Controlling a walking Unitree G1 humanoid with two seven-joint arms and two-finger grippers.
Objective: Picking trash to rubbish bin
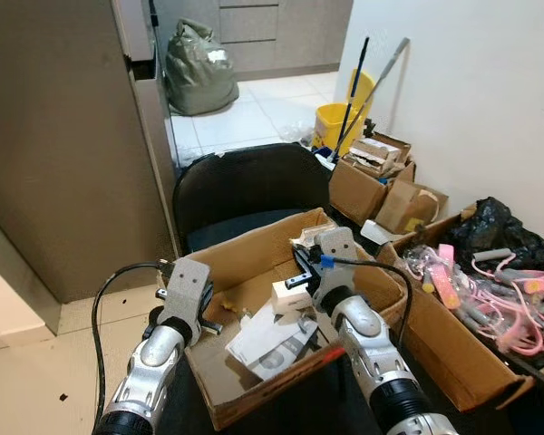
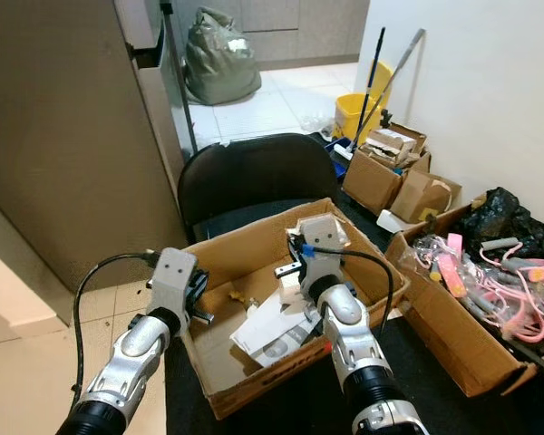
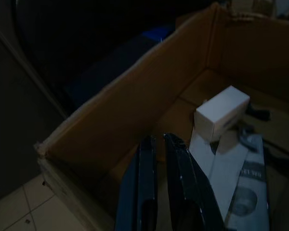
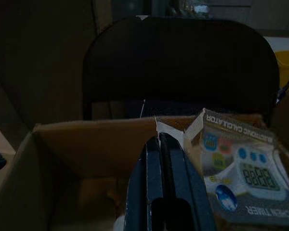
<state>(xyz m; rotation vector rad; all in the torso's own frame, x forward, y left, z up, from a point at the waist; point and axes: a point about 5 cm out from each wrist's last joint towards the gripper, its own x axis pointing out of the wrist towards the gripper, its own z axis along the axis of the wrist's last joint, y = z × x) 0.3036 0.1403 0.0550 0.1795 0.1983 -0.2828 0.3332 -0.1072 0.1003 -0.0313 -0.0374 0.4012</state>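
The cardboard box (image 1: 254, 381) sits before the black chair (image 1: 245, 186). Inside it, a flat white package (image 1: 272, 340) lies with its long axis running diagonally toward the near-left corner. Both the left gripper (image 3: 159, 154) and the right gripper (image 4: 159, 147) are closed above the box, the left one empty and the right one holding a kitchen timer box by its flap.

Blk chair (image 1: 245, 186), white wall (image 1: 490, 100)

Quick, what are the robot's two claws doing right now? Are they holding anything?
Left gripper: shut, holding nothing, over the open brown cardboard box.
Right gripper: shut, holding a kitchen timer box by its flap, above the same cardboard box.
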